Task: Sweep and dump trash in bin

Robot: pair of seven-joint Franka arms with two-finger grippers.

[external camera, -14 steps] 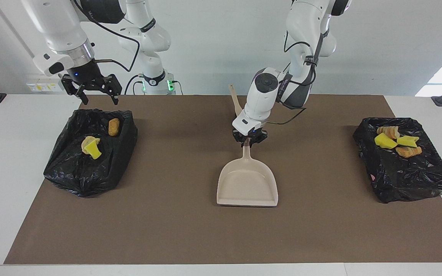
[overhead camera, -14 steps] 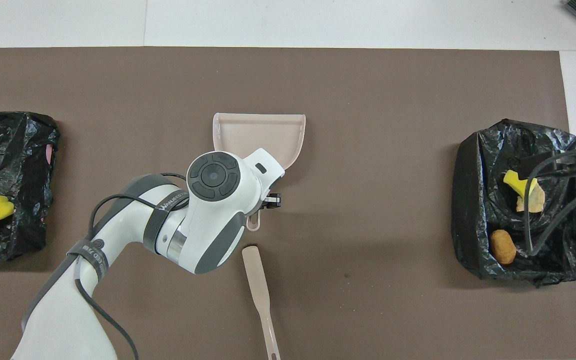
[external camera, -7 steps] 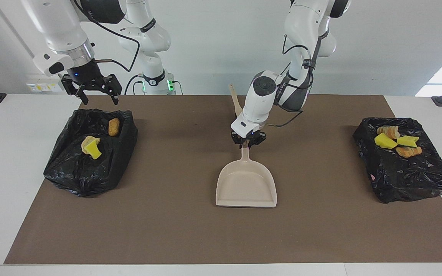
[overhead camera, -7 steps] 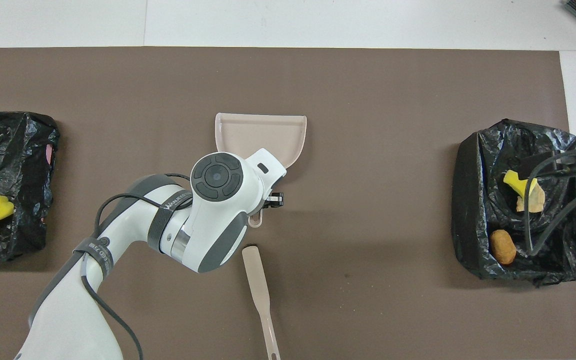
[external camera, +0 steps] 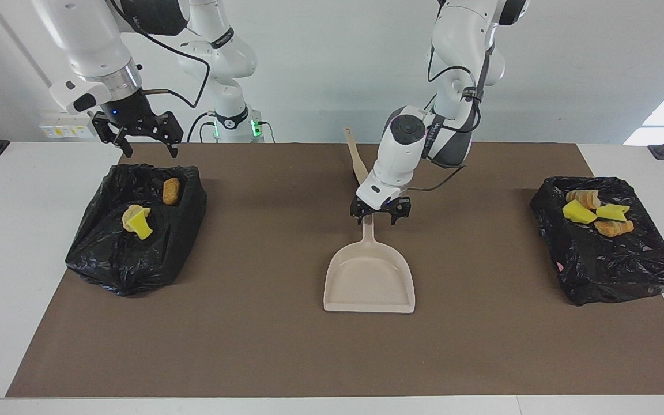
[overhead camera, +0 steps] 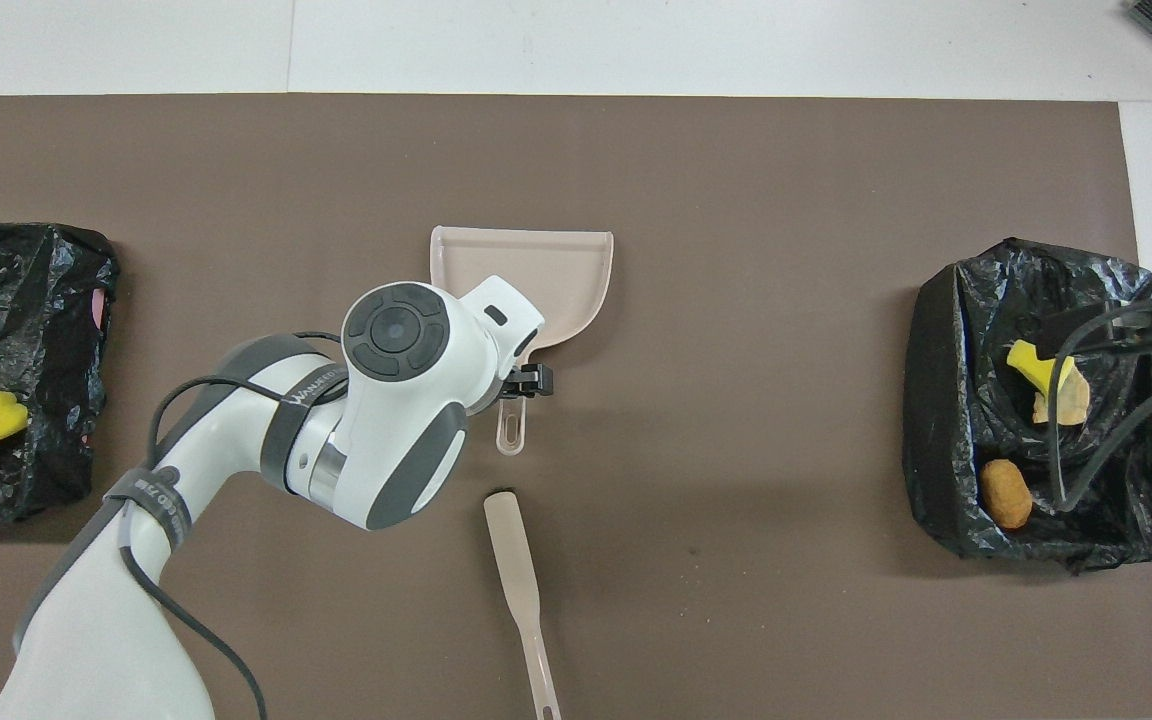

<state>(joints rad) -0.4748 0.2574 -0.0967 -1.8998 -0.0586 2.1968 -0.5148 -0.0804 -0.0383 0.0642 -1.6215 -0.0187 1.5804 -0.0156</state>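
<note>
Left gripper (external camera: 380, 215) over dustpan (external camera: 369, 280) handle at mat centre, jaws spread wide, holding nothing. Right gripper (external camera: 144, 141) over bin (external camera: 130, 259) at right arm's end, jaws wide open and empty. Trash (external camera: 595, 211) in bin (external camera: 614, 265) at left arm's end, less trash (external camera: 139, 222) in the other; brush (overhead camera: 519, 590) flat on mat, nearer robots than dustpan.
</note>
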